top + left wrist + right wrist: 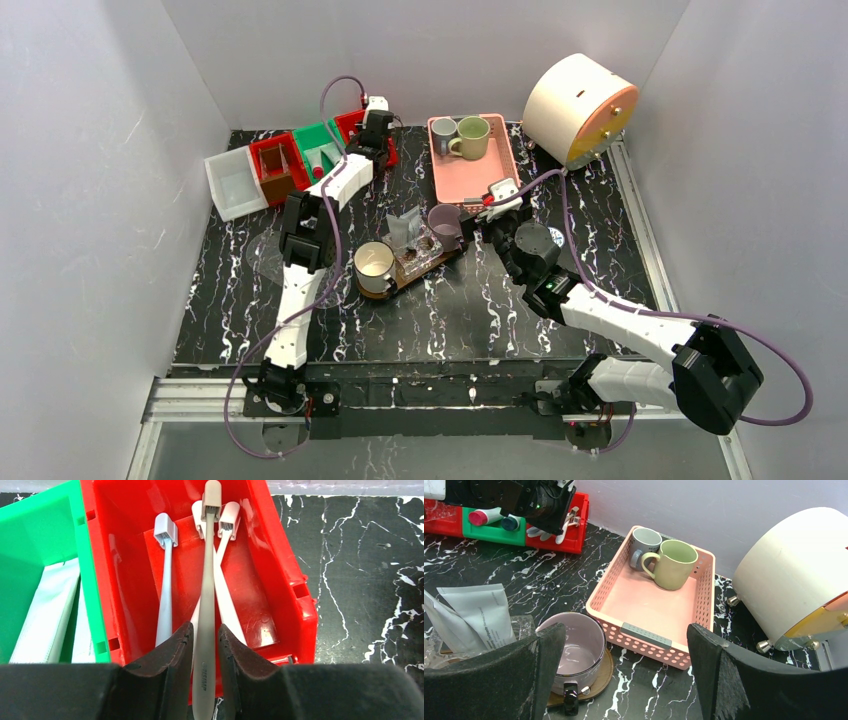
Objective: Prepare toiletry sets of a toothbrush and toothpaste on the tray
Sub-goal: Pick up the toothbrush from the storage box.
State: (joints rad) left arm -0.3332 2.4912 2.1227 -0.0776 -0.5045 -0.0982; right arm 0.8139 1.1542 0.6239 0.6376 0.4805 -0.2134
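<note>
A beige toothbrush [206,605] crosses over white ones in the red bin [290,580] at the table's far side. The left gripper [205,630] is open narrowly around its handle. The tray [425,262] sits mid-table and carries a cream mug [374,265], plastic bags [405,228] and a purple mug [574,650]. The right gripper [624,627] hangs wide open over the purple mug, near the pink basket [704,580].

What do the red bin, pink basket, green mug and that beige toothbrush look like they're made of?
Red bin: moulded plastic, glossy, bright highlights on its walls.
Pink basket: plastic, fairly matte, sides pierced with regular holes.
Green mug: probably glazed ceramic, thick rim, soft sheen.
Toothbrush: likely plastic, matte beige, embossed lettering on the handle.
</note>
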